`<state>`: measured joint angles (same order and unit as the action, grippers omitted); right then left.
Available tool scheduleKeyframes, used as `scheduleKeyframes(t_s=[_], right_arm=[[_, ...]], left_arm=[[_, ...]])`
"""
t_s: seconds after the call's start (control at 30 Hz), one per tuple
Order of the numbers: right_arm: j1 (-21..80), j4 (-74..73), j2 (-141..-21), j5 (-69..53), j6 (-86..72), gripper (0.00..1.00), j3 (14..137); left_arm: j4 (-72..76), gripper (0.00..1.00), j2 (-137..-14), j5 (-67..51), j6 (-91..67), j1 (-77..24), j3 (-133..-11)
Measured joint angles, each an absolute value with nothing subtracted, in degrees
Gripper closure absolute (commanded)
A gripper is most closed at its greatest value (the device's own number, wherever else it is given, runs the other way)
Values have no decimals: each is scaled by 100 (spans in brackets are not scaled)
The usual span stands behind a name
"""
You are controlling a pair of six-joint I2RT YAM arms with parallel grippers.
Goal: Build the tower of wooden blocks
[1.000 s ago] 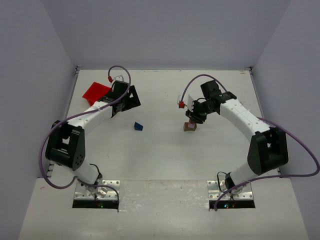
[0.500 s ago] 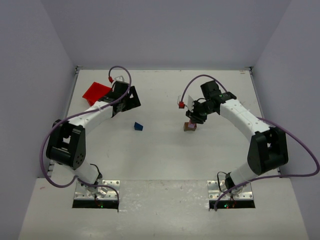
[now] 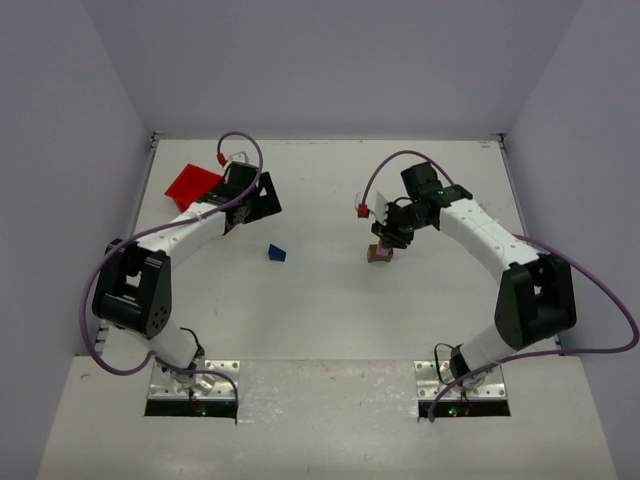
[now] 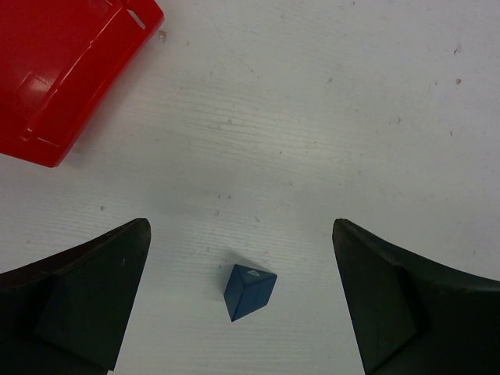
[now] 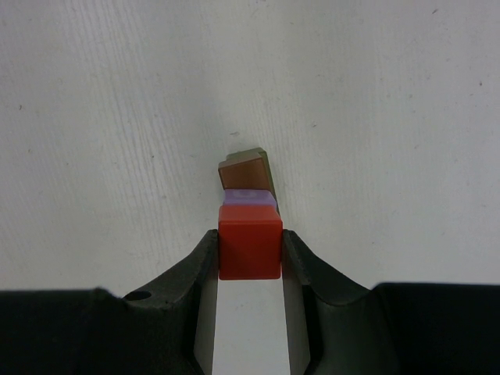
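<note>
R gripper (image 5: 250,234) clamps red block (image 5: 249,250) over lilac (image 5: 250,197)-on-brown (image 5: 244,170) stack on table (image 3: 330,320); best to square edges, ease jaws apart, lift straight; L gripper (image 4: 241,234) gapes wide above blue wedge (image 4: 248,291).

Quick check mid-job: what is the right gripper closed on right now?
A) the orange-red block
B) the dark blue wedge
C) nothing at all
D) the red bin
A: in the right wrist view the right gripper pinches the orange-red block from both sides, just above the lilac block and brown block. The dark blue wedge lies untouched below the open left gripper.
</note>
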<state>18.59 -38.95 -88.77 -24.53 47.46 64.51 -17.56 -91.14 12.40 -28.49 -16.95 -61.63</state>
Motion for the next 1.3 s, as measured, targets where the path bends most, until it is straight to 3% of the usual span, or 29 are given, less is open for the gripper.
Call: scheduleKeyframes(t_s=[0.8,1.3], right_arm=[[1859,-3779,-8877,-2406,4586,60,6427],[1859,-3754,-8844,-2365,4196,74,6427]], left_arm=[[-1755,0,-9118,1237,-2849,-1695,-6163],[-1756,0,-9118,1238,-2849,-1695,-6163]])
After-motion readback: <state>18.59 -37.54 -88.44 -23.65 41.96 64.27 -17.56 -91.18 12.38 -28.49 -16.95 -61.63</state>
